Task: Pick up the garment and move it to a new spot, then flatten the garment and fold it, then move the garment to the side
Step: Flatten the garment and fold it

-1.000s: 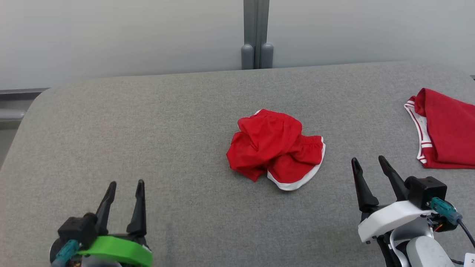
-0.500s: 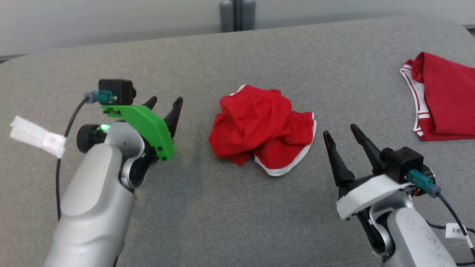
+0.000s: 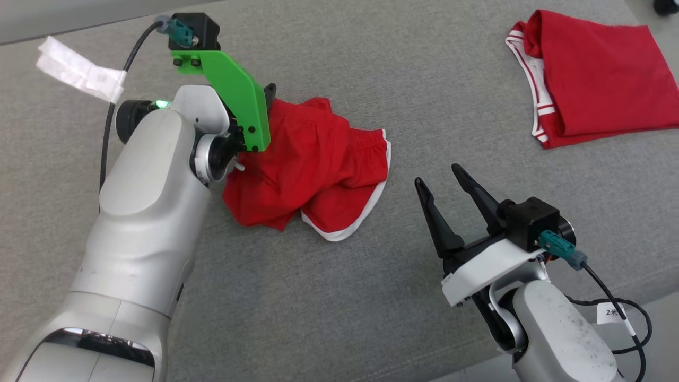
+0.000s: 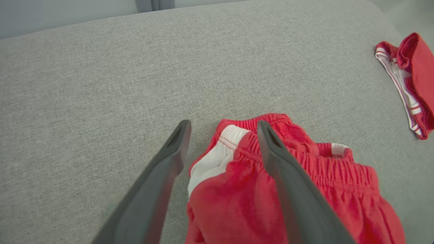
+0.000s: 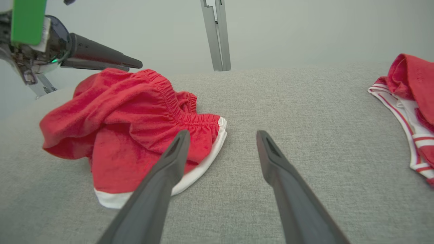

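Two hands gape: left hand over crumpled red white-trimmed garment, right hand beside.

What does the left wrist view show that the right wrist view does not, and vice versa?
Left wrist view: a white patch by the waistband of the red shorts, between the fingers of the open left gripper. Right wrist view: the shorts' white hem and the open right gripper. Both: the shorts, the second red garment, the grey surface.
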